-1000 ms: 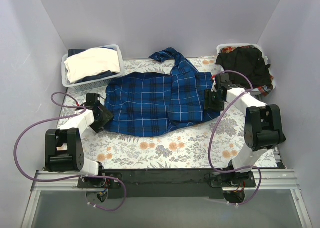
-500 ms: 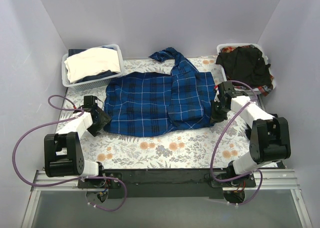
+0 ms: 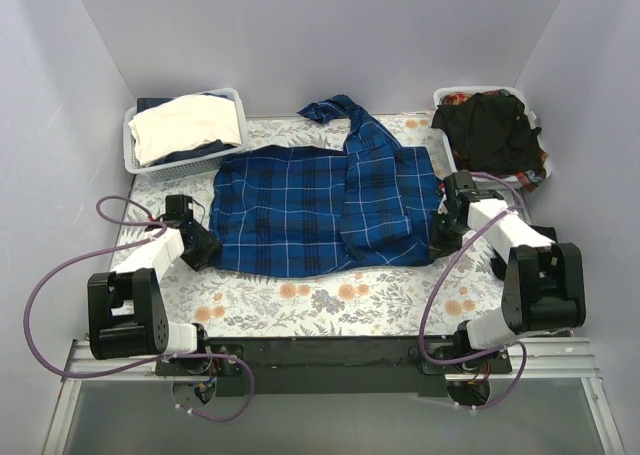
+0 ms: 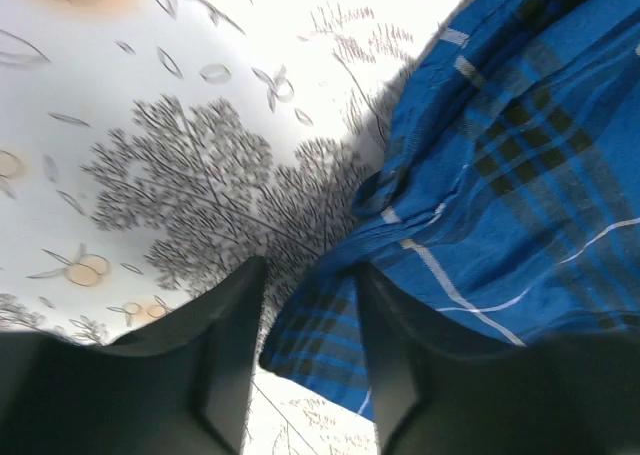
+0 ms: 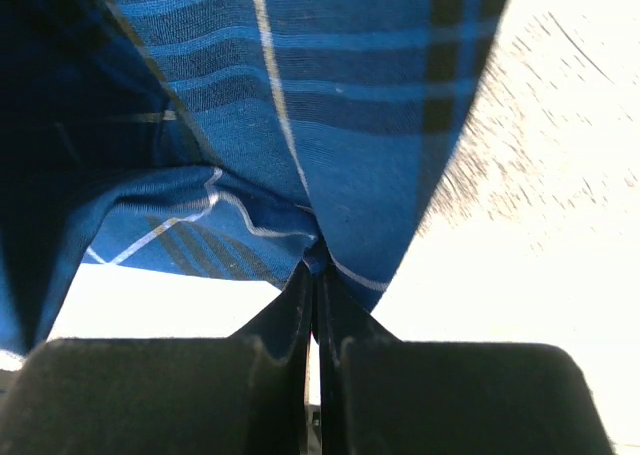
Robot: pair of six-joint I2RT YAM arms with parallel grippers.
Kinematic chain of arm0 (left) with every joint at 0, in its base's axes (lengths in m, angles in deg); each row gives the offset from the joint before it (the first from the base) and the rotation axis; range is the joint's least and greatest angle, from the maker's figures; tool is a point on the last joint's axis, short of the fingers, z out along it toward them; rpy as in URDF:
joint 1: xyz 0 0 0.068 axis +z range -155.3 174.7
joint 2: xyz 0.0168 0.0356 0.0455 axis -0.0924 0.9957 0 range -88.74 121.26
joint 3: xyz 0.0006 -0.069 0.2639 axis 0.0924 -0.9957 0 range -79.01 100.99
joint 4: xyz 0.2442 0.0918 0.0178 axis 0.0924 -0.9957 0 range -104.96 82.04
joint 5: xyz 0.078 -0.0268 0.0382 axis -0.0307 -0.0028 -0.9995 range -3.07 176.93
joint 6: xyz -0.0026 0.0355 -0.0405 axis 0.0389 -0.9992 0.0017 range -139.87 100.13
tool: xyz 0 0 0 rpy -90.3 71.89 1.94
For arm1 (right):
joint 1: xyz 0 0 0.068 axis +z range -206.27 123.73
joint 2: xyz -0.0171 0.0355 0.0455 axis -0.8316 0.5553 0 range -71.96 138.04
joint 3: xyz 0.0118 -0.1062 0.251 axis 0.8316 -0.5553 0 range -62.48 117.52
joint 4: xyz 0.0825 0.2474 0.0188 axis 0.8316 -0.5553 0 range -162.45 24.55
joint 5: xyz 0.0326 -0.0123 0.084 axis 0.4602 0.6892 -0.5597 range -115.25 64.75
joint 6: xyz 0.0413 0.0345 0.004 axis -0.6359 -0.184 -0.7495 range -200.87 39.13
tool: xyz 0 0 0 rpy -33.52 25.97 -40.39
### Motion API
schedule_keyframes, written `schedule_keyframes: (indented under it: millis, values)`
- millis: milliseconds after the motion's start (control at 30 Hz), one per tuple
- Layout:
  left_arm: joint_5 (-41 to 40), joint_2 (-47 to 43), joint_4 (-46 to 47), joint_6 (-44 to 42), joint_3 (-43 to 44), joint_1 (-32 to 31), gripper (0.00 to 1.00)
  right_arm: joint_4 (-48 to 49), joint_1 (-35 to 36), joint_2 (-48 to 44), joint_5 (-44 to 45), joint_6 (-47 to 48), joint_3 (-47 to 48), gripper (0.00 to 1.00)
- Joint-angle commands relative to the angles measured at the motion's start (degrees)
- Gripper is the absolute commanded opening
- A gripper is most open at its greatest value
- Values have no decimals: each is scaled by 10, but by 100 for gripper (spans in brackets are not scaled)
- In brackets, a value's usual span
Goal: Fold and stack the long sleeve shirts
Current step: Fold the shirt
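Note:
The royal-blue plaid long sleeve shirt point(image 3: 310, 210) lies spread across the middle of the floral table, one sleeve trailing toward the back point(image 3: 335, 110). My left gripper point(image 3: 207, 247) is low at the shirt's near left corner. In the left wrist view that gripper point(image 4: 310, 275) is open, the plaid hem point(image 4: 330, 345) lying between its fingers. My right gripper point(image 3: 437, 243) is at the near right corner. Seen from the right wrist, the gripper point(image 5: 314, 270) is shut on a pinch of plaid cloth point(image 5: 330, 95). A black long sleeve shirt point(image 3: 495, 130) is heaped in the right basket.
A white lattice basket point(image 3: 128, 145) at the back left holds folded white cloth over something dark. The second white basket point(image 3: 470, 91) stands at the back right under the black shirt. Purple cables loop beside both arms. Grey walls enclose the table.
Both grippers stayed low at the shirt's near corners. The right one shut on the hem and drew the right edge outward; the left one's fingers came closer together round the hem.

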Motion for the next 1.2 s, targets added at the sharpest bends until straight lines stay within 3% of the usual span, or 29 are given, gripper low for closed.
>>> schedule_keyframes:
  millis: [0,33,67,100,567,600,667,700,800,900,1167]
  values:
    - [81,-17,20,18,-34,2,31,-57,-24,-65,14,-11,-6,1]
    - [88,-18,21,22,-37,3,22,-63,-27,-72,12,-11,-6,1]
    - [88,-21,20,23,-38,3,5,-67,-32,-81,11,-12,-3,1]
    - [88,-24,14,23,-37,2,0,-77,-34,-96,11,-12,-1,1]
    - [-3,-110,-133,6,61,3,0,-131,-65,-156,12,-2,24,1]
    - [0,-115,-142,2,60,3,0,-131,-65,-157,4,1,19,4]
    - [13,-125,-145,-2,50,3,0,-122,-66,-162,-36,15,19,24]
    - [18,-126,-142,-2,49,3,0,-115,-65,-164,-51,23,23,42]
    - [46,-113,-141,-1,55,2,0,-85,-65,-174,-100,27,44,67]
    - [69,-105,-135,5,51,3,0,-59,-64,-157,-116,29,72,73]
    - [59,-100,-132,-3,46,3,0,24,2,-45,-127,18,74,72]
